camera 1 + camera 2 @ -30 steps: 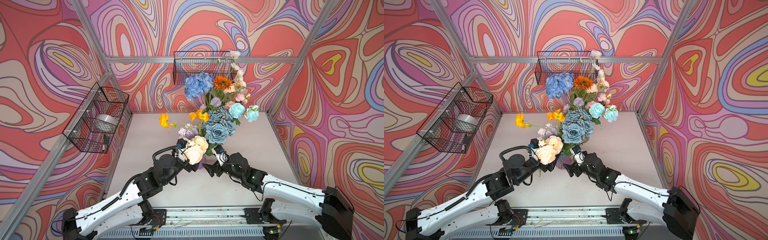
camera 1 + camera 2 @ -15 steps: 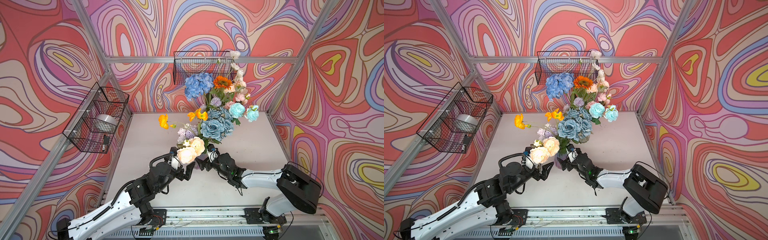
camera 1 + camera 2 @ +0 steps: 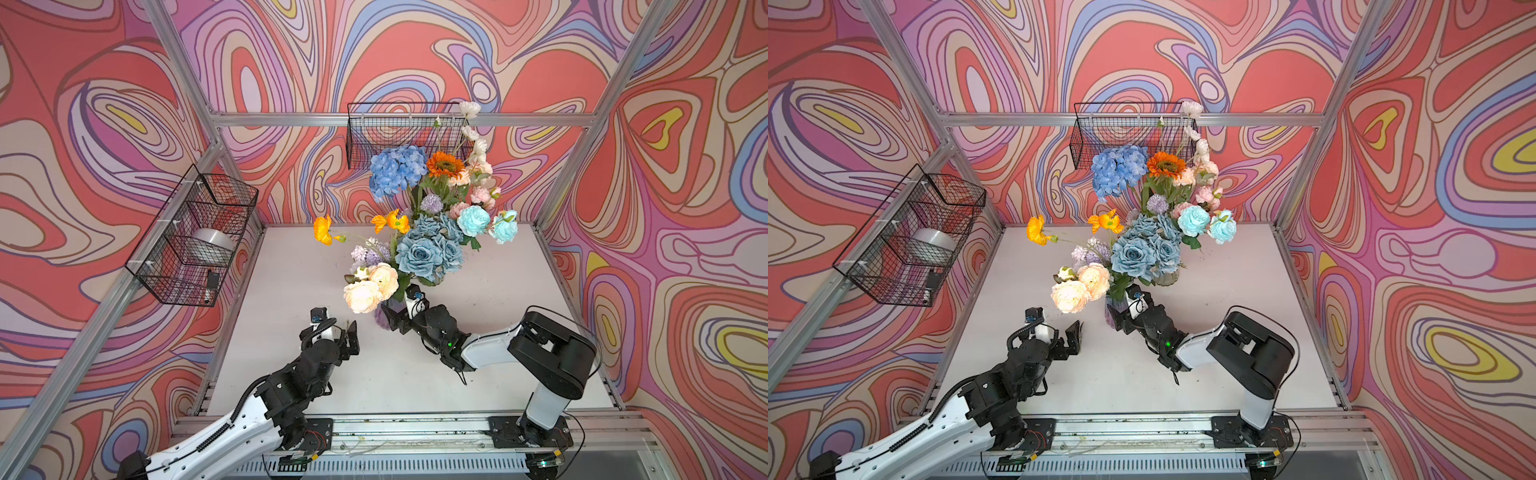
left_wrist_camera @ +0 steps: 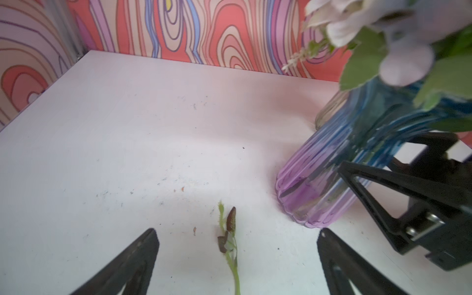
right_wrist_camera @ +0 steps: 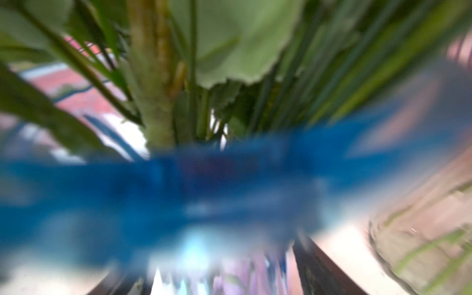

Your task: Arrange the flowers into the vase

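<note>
- The left gripper (image 3: 343,334) sits near-left of centre over the white tabletop (image 3: 498,332). Its jaws are spread wide with nothing in them. It's near the vase, off to its left, not touching it.
- In my left wrist view a small green sprig with a dark bud (image 4: 228,229) lies flat on the table between the two fingers, clear of both.
- The right gripper (image 3: 395,322) is at the ribbed glass vase, blue up top fading to purple at the base (image 3: 381,316), with one finger on each side. I honestly can't tell if it's clamping the glass or just bracketing it.
- The right wrist view is mostly blur: blue rim right at the lens, green stems going down into it.
- The artificial long-stemmed flowers (image 3: 428,253) stand bunched mid-table. Peach peonies (image 3: 370,286) lean out left above the vase, with dusty-blue roses just behind them. A blue hydrangea (image 3: 397,170) and an orange sunflower (image 3: 444,164) are at the far side, with white flowers highest.
- A clear glass vase (image 3: 1165,276) stands just beyond the coloured one. I can't tell which stems go in which.
- There are two black wire baskets: one on the left wall (image 3: 195,237), one on the far wall (image 3: 399,133).
</note>
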